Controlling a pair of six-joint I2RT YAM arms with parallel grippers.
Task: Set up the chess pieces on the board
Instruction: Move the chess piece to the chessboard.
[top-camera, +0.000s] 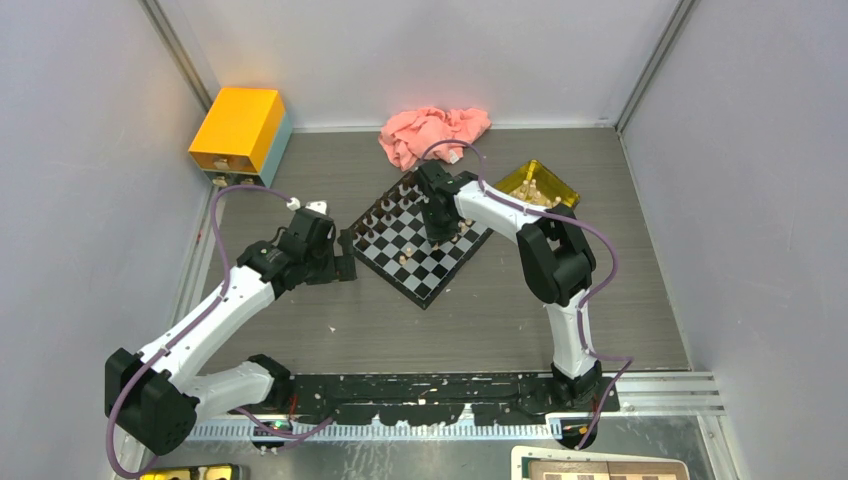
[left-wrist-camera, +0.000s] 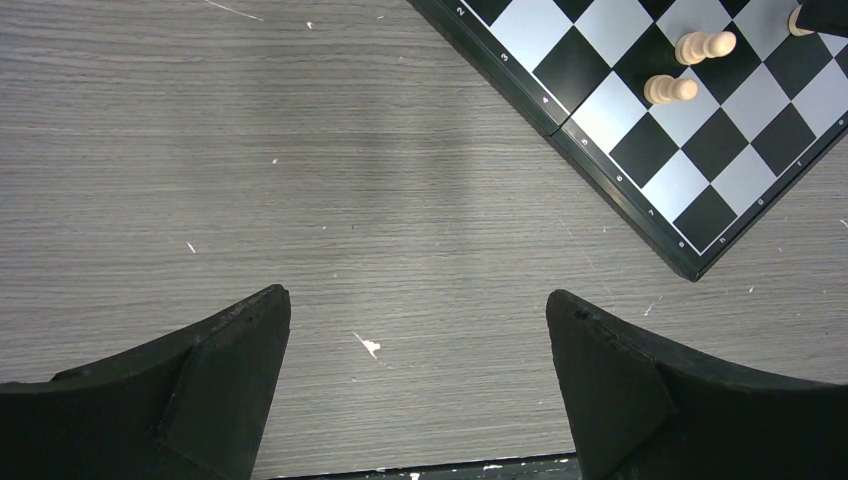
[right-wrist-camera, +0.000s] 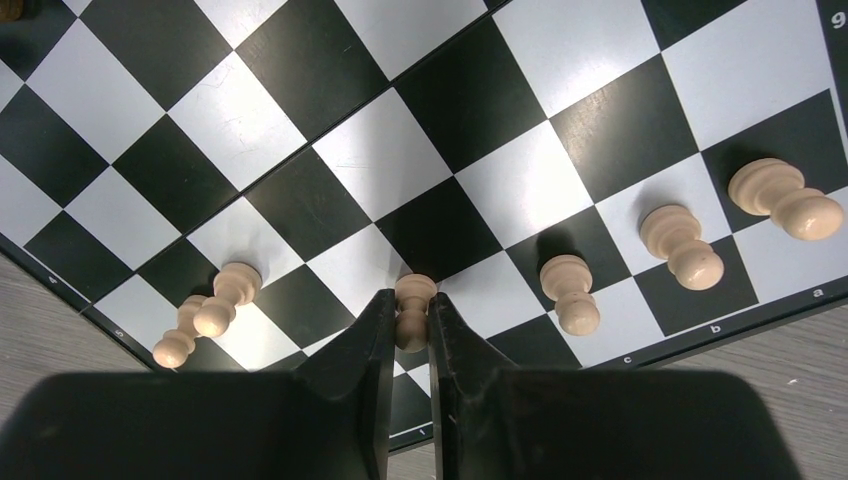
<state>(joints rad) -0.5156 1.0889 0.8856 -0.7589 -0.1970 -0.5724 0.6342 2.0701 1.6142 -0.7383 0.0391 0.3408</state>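
Note:
The black and pale grey board (top-camera: 420, 262) lies turned like a diamond in the table's middle. My right gripper (right-wrist-camera: 411, 315) is shut on a pale beige pawn (right-wrist-camera: 413, 310) that stands on the board's near row, among other pale pieces (right-wrist-camera: 568, 295). In the top view the right gripper (top-camera: 438, 238) reaches down onto the board. Dark pieces (top-camera: 385, 208) stand along the far left edge. My left gripper (left-wrist-camera: 418, 310) is open and empty over bare table, left of the board's corner (left-wrist-camera: 690, 262); it sits left of the board in the top view (top-camera: 347, 257).
A yellow see-through tray (top-camera: 540, 182) holding more pieces sits behind the board on the right. A pink cloth (top-camera: 432, 133) lies at the back. An orange box (top-camera: 240, 130) stands at the back left. Grey walls close in both sides.

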